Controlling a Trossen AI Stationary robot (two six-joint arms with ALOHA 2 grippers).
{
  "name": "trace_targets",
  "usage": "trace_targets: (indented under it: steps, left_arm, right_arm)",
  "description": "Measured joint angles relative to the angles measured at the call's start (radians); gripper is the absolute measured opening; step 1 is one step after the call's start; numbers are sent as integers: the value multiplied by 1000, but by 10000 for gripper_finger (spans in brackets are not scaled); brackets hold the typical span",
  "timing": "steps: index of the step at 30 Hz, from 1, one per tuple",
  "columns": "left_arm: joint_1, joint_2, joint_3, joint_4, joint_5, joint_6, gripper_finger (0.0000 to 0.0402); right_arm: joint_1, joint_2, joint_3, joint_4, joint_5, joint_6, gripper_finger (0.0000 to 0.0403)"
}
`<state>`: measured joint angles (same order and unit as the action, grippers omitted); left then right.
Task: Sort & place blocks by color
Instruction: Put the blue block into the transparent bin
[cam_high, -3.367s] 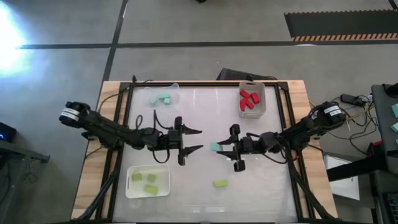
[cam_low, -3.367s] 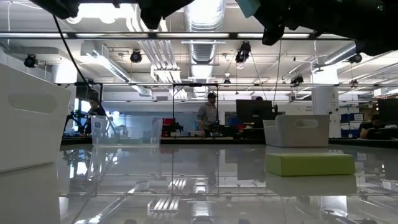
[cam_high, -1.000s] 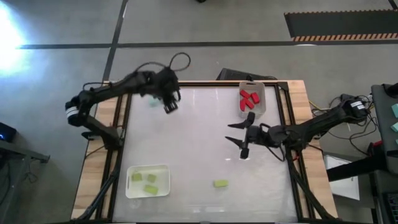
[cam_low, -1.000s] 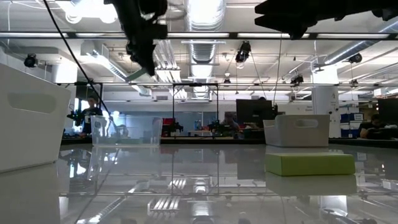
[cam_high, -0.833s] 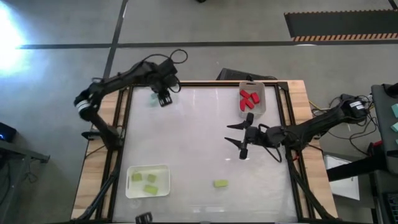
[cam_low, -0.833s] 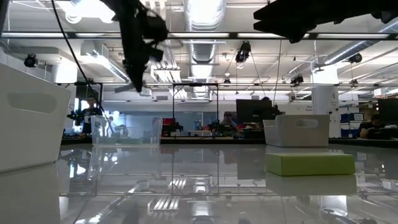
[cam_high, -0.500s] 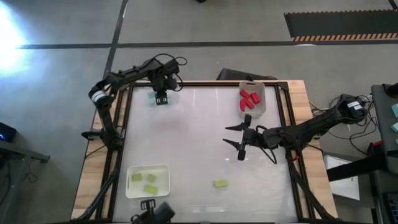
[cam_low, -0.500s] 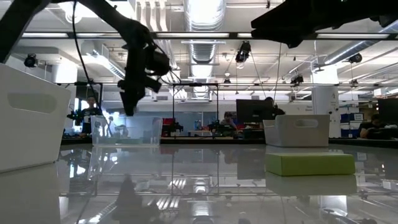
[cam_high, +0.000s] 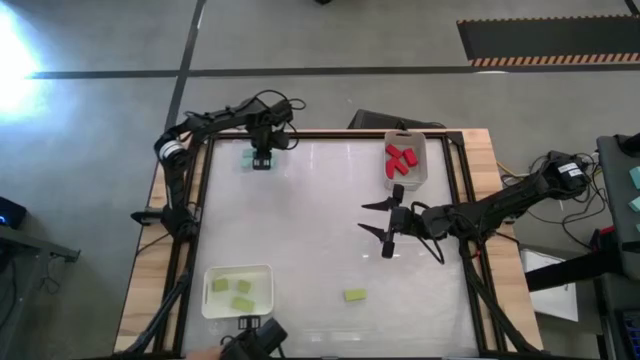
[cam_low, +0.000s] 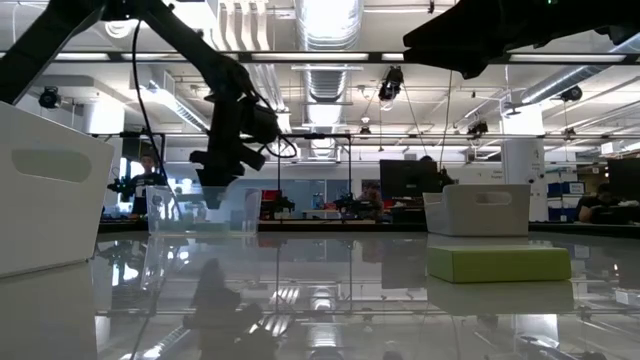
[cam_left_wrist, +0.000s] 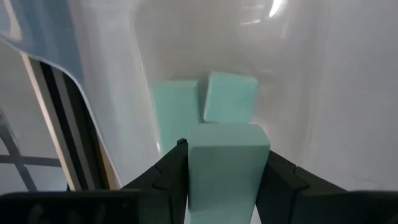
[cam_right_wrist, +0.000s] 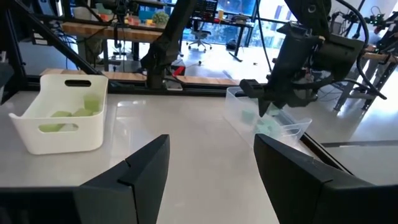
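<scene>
My left gripper (cam_high: 261, 158) hangs over the clear tray (cam_high: 280, 150) at the table's far left, shut on a light teal block (cam_left_wrist: 227, 165). Two more teal blocks (cam_left_wrist: 214, 99) lie on the tray's floor right below it. My right gripper (cam_high: 384, 222) stands open with nothing between its fingers above the middle of the table, right of centre. Red blocks (cam_high: 401, 160) lie in the white tray at the far right. Yellow-green blocks (cam_high: 231, 290) lie in the white tray at the near left. One yellow-green block (cam_high: 354, 295) lies flat on the table. My left gripper pinches the teal block by its two opposite sides (cam_left_wrist: 194, 168) between its two fingers (cam_left_wrist: 166, 177). The fingers point down from above into the clear tray. The block sits level in the hold, above the two teal blocks; whether it touches them I cannot tell.
The white tray with red blocks (cam_high: 420, 175) stands at the far right, the white tray with yellow-green blocks (cam_high: 262, 305) at the near left. Black frame rails (cam_high: 200, 230) run along the table's sides. A dark object (cam_high: 255, 343) shows at the near edge.
My left gripper has carried the teal block toward the table's far left corner, turned to point down, and come down over the clear tray. My right gripper has let go of the teal block, opened wider and moved a little.
</scene>
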<state>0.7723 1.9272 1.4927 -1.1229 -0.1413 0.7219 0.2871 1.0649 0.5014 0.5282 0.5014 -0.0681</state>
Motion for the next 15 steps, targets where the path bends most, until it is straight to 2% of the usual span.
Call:
trace_targets:
  steps: [15]
  left_arm:
    - [0,41,-14,73,2,-5,118]
  right_arm:
    - [0,0,0,0,-1,8,224]
